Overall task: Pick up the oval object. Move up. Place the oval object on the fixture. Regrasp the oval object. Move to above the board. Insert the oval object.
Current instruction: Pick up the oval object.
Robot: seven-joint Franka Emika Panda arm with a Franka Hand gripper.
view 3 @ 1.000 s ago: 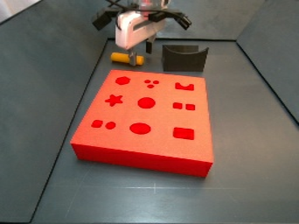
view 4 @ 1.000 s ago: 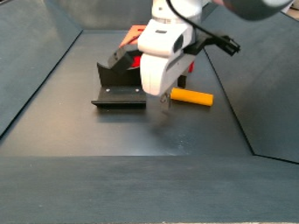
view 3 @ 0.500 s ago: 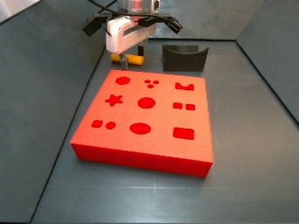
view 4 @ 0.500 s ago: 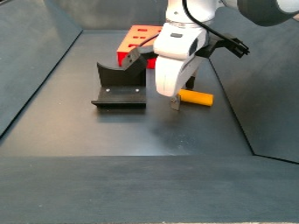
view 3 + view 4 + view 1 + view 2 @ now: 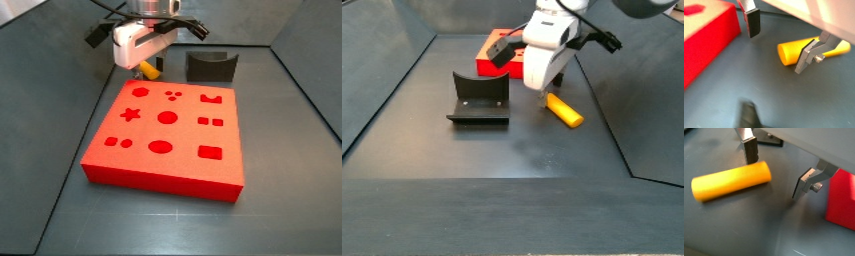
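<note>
Dark grey matte flooring lines the walled bin, smooth and faintly reflective in both side views, and on it lie all the pieces. Near the far wall, the oval object [image 5: 563, 110] rests flat on the floor, a short yellow-orange peg with flat ends and a glossy plastic skin, lying at a slant between the board [image 5: 167, 135] and the fixture [image 5: 478, 99] side of the bin. Over it hangs the claw [image 5: 781, 42], jaws spread wide and holding nothing; in a wrist view one silver finger [image 5: 811, 54] stands just in front of the peg's blunt end while the other finger [image 5: 753, 22] is well off to the side, so the peg is not yet squarely between them. My guess is that the peg is light and stiff, but slick and apt to roll or twist under the pads, so it is best pinched across its narrower width at mid-length, with the flat pads square to its long sides. By contrast, the board is a thick red slab with crisp recessed cut-outs, circles, a star, squares, ovals, and the fixture is a nearly black block with a curved notch on top.
</note>
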